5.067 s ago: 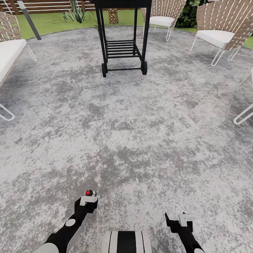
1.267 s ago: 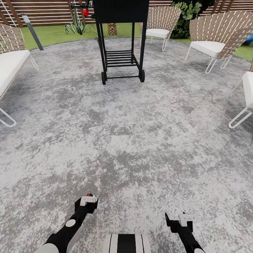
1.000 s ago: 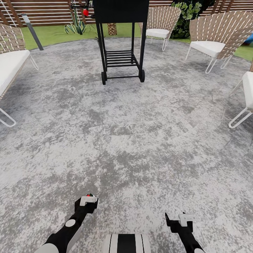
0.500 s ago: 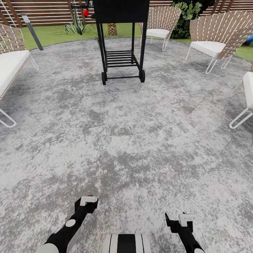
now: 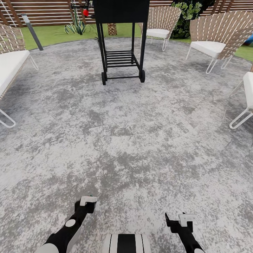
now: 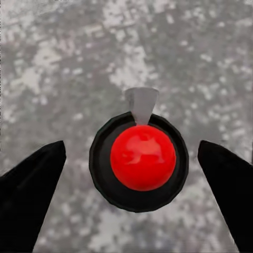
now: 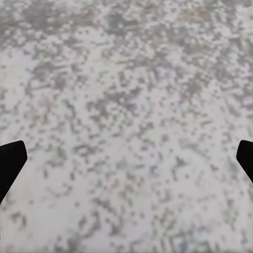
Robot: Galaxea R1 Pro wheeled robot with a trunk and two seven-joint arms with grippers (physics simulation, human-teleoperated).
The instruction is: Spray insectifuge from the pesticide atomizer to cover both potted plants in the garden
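The pesticide atomizer (image 6: 142, 161) appears from straight above in the left wrist view: a red ball top in a dark ring with a pale nozzle, standing on grey paving. My left gripper (image 5: 87, 206) hangs over it, open. Its dark fingers (image 6: 31, 190) stand wide on both sides with a gap to the bottle. In the head view the wrist hides the bottle. My right gripper (image 5: 176, 222) is open above bare paving, its fingertips (image 7: 10, 158) at the picture's edges. The potted plants are out of view.
A black grill cart (image 5: 121, 42) stands ahead on the stone paving (image 5: 140, 133). Woven chairs (image 5: 214, 38) ring the right side, and a white-cushioned seat (image 5: 8, 66) is at the left. Beyond lie lawn, a spiky agave (image 5: 78, 24), a grey bollard lamp (image 5: 32, 31) and a slatted fence.
The camera has tilted up. The atomizer's red top, once peeking past my left wrist, has slipped under it. Both arms hold their pose.
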